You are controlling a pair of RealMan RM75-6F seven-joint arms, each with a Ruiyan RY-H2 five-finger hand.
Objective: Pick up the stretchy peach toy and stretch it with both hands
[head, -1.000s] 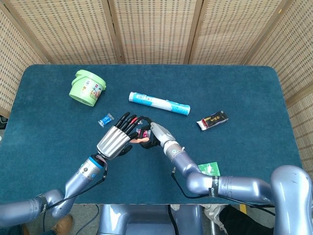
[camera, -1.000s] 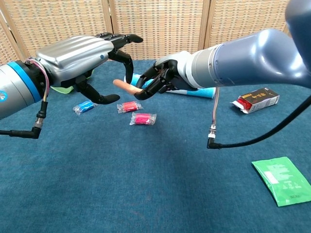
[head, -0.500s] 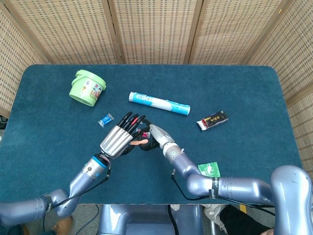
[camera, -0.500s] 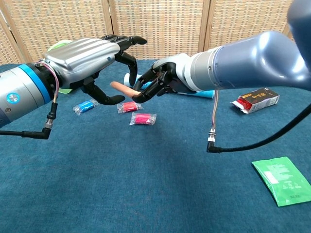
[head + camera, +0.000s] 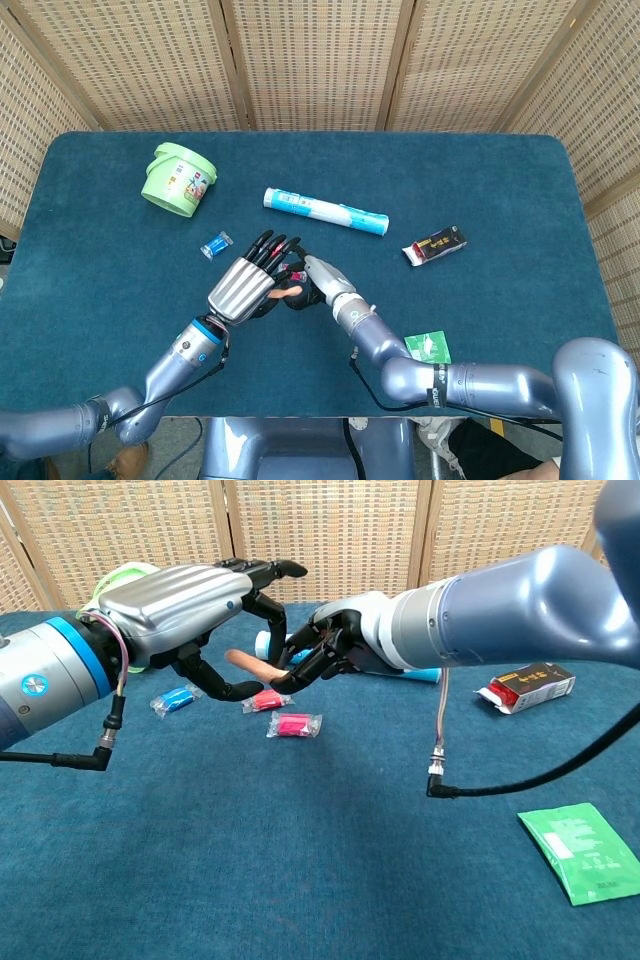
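A: Where's the peach toy [image 5: 250,663] rn?

B: Up off the table [image 5: 500,180], mid-air between the two hands. Right hand [image 5: 325,650] pinches one end; the free end sticks out toward the left hand [image 5: 185,605]. In the head view it's mostly hidden, just a sliver of peach shows.

A: How'll it handle, you reckon?

B: Guessing soft, rubbery, v. light. It sits out roughly straight from the pinch w/o much droop, so some body to it. Prob. slick-ish and thin, so a shallow fingertip pinch could slip once tension builds. I'd take it near the very tip of the free end, pad-to-pad, and leave as much length as poss. between the two grips.

A: Left hand state?

B: Holding nothing yet, as far as I can judge. Fingers are apart and curved, thumb below, the rest arched above, w/ the toy's free end poking into that gap. Can't tell for sure if the thumb brushes the toy; no closed pinch visible.

A: Right?

B: Fingers bunched tight around its end of the toy. Grip looks firm.

A: Clutter?

B: Two red wrapped sweets [image 5: 293,724] and a blue one [image 5: 177,698] on the cloth below, green bucket [image 5: 178,180], a tube [image 5: 325,211], dark packet [image 5: 436,245], green sachet [image 5: 582,852]. None in the way.
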